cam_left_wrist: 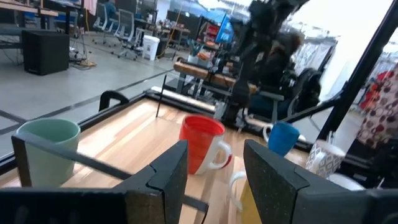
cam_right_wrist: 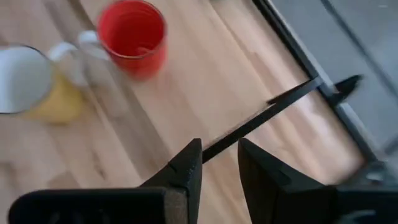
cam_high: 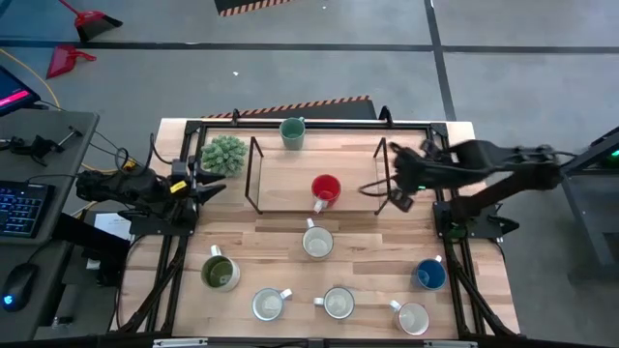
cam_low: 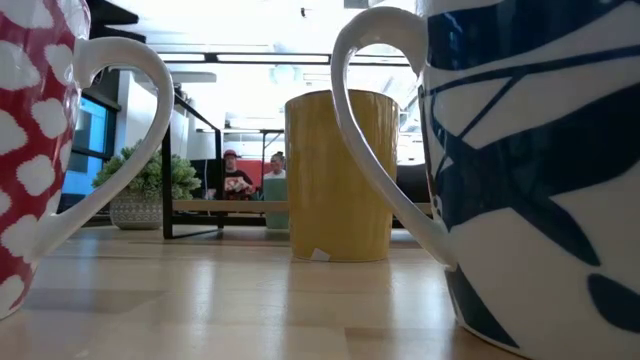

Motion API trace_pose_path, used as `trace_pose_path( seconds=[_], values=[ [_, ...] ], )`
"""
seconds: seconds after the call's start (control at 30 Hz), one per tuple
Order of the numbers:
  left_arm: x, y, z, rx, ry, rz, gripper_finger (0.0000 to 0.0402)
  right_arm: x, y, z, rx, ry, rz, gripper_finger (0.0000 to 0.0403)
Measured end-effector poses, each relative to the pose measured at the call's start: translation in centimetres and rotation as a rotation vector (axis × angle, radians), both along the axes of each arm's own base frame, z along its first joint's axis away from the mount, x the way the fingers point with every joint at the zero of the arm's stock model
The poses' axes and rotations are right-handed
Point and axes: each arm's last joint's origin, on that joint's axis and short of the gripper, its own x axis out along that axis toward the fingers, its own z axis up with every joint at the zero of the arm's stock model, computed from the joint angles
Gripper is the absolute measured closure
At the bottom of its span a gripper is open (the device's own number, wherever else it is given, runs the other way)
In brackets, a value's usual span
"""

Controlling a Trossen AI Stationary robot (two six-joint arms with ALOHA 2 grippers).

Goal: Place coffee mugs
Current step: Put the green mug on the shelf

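At centre-left the left end effector [cam_high: 211,186] hangs open beside the plant [cam_high: 224,154]. The teal mug [cam_high: 292,132] stands upper-centre, the red mug [cam_high: 326,190] mid-counter [cam_high: 290,246]. At centre-right, the right end effector [cam_high: 399,200] is empty, fingers narrowly parted.

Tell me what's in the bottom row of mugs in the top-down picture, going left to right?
Olive mug → white mug → second white mug → third white mug → blue mug, sitting a bit higher than the white ones.
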Motion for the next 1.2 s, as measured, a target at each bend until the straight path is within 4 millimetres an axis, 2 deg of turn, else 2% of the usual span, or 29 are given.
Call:
trace_pose_path(
  seconds=[0.13,0.3,0.5,0.7,0.8,0.97,1.2],
  values=[
    [0.0,0.0,0.3,-0.006,-0.029,0.001,0.0257,-3.0,0.3,-1.8,0.07,-0.197,0.078,0.0323],
    [0.0,0.0,0.3,-0.006,-0.029,0.0,0.0257,-5.4,0.4,-4.6,0.107,-0.403,0.2,0.0323],
    [0.0,0.0,0.3,-0.006,-0.029,0.0,0.0257,-5.3,0.7,-8.5,0.139,-0.596,0.326,0.0323],
    [0.0,0.0,0.4,-0.009,-0.039,0.0,0.0257,-4.2,1.6,-13.1,0.222,-0.628,0.508,0.0323],
    [0.0,0.0,0.6,-0.015,-0.066,0.0,0.0257,-4.0,1.8,-13.9,0.243,-0.631,0.574,0.0323],
    [0.0,0.0,0.9,-0.023,-0.098,0.0,0.0257,-3.9,1.9,-13.7,0.254,-0.658,0.629,0.0323],
    [0.0,-0.1,1.7,-0.039,-0.173,-0.025,0.0257,-3.9,1.8,-13.8,0.191,-0.65,0.617,0.0323]
  ],
)
